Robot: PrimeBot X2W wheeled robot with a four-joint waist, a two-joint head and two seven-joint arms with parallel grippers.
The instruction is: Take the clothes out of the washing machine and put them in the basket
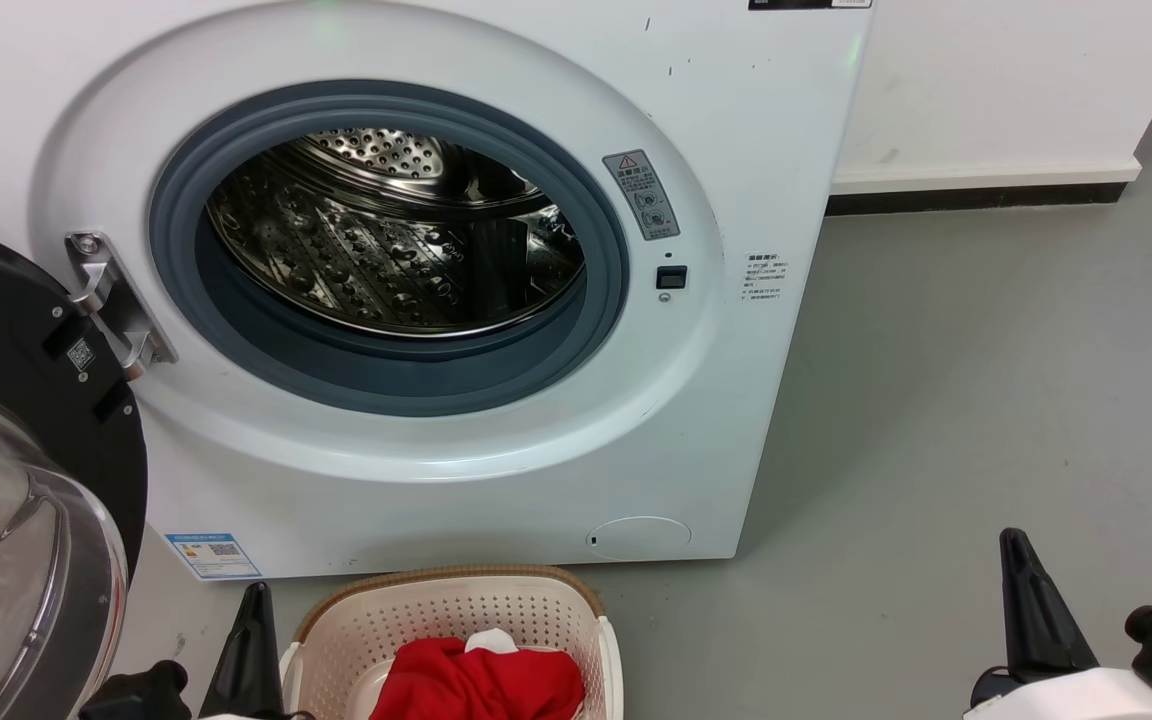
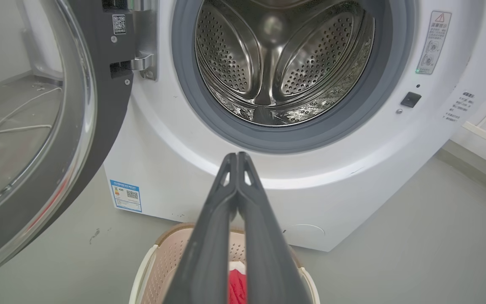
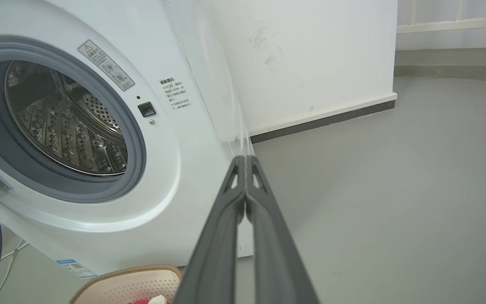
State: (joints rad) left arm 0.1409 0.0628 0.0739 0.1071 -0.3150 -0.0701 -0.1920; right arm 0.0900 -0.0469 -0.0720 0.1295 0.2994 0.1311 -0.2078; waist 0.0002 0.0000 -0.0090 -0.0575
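Observation:
The white washing machine (image 1: 496, 470) stands ahead with its door swung open to the left; only bare perforated steel shows in its drum (image 1: 386, 230). On the floor before it sits the cream basket (image 1: 456, 610), holding red clothes (image 1: 481, 685) with a bit of white trim. My left gripper (image 1: 251, 600) is just left of the basket, fingers pressed together on nothing, as the left wrist view shows (image 2: 237, 157). My right gripper (image 1: 1014, 545) hovers over the floor at the lower right, shut and empty (image 3: 246, 159).
The open black-framed glass door (image 1: 16, 480) juts out at the left, close to my left arm. A white wall with a dark baseboard (image 1: 976, 195) runs behind on the right. Grey floor (image 1: 936, 400) spreads to the right of the machine.

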